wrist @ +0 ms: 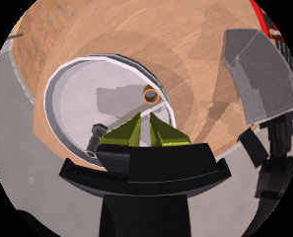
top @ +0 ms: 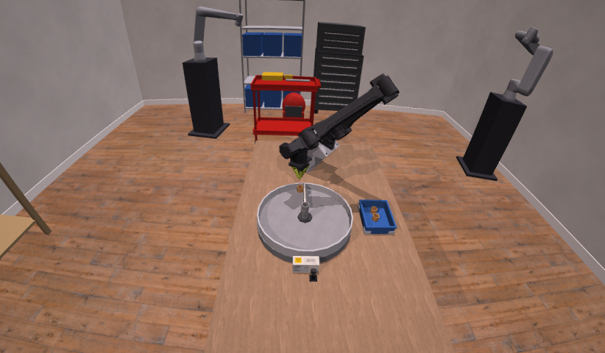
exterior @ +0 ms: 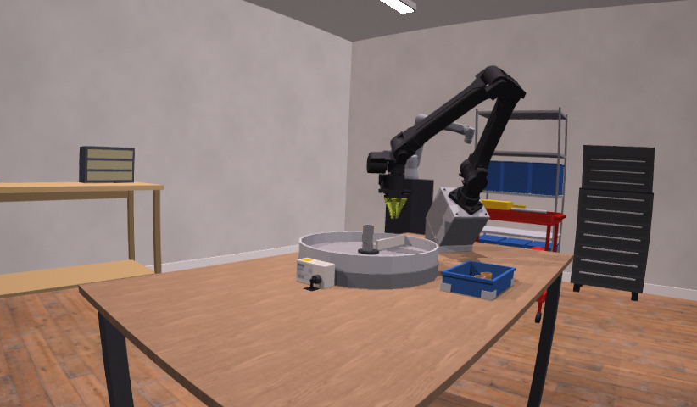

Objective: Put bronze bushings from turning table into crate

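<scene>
A bronze bushing (top: 299,189) (wrist: 151,103) stands on the turning table (top: 277,229) (exterior: 387,264) (wrist: 69,111) near its back rim, close beside the pale guide bar. Two bronze bushings (top: 375,217) (exterior: 487,275) are in the blue crate (top: 378,230) (exterior: 465,285), close together. I can make out no steel bushing on the turning table. My gripper (top: 299,178) (exterior: 394,216) (wrist: 145,116) points down above the back part of the turning table, above the bronze bushing. Its yellow-green fingers are nearly together with nothing between them.
A grey centre post (top: 305,211) (exterior: 367,239) stands up from the turning table, with the pale guide bar (top: 304,193) (exterior: 391,242) running from near it to the back rim. A white control box (top: 305,265) (exterior: 311,272) sits at the front. The crate stands to the right.
</scene>
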`<control>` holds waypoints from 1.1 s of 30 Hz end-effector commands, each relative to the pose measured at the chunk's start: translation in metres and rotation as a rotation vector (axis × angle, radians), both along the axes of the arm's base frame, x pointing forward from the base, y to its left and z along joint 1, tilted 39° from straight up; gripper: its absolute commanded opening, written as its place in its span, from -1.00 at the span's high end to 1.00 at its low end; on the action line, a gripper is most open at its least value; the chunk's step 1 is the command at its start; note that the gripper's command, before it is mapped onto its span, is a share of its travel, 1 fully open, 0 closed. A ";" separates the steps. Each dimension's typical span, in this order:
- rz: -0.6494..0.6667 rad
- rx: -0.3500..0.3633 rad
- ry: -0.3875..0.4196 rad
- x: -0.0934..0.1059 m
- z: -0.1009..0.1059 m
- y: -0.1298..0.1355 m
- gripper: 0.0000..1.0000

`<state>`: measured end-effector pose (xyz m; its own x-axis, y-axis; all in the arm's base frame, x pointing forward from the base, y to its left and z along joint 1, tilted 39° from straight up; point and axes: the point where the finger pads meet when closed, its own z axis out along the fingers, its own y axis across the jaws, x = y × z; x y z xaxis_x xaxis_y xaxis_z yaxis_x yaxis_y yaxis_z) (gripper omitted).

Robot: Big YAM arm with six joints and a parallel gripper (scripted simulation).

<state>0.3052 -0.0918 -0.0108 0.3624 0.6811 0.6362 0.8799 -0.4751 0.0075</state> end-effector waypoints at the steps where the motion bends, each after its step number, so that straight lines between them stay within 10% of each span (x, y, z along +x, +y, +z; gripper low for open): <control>1: -0.019 -0.026 -0.033 0.014 0.005 -0.021 0.75; 33: 0.000 0.000 0.000 0.006 -0.010 0.006 0.75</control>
